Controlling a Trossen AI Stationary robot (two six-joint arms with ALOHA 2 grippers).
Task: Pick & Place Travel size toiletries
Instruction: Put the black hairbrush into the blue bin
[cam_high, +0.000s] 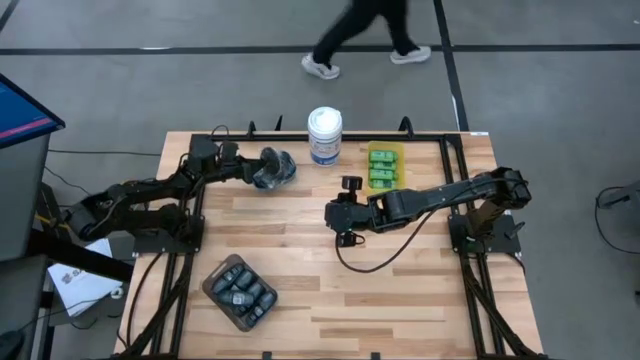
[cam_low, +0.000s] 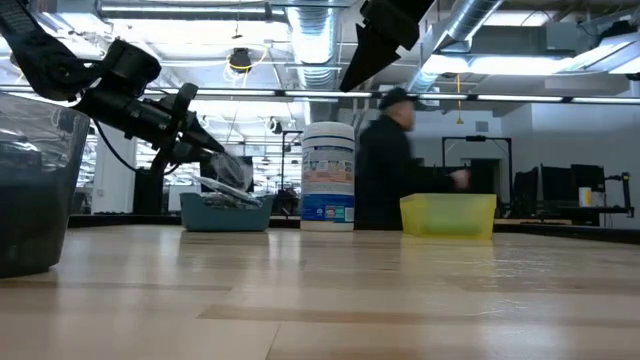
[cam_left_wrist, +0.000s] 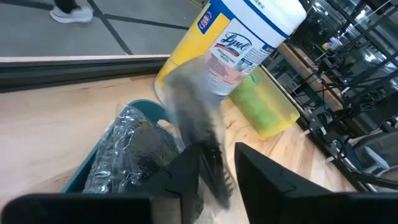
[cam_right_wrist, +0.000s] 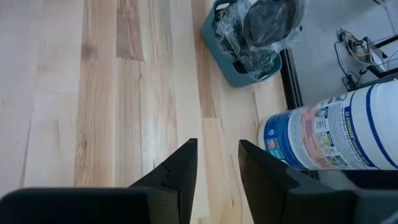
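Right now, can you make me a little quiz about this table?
1. True or false: the green bottles lie in the yellow bin.
2. What stands between the teal bin and the yellow bin? A) canister B) cup C) shoebox
3. Fill in: over the bare wood, the right gripper is ____ (open or shut).
Key: 1 true; 2 A; 3 open.

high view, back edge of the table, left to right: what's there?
left gripper over the teal container of plastic-wrapped dark pieces → white canister → yellow container holding the green mini bottles
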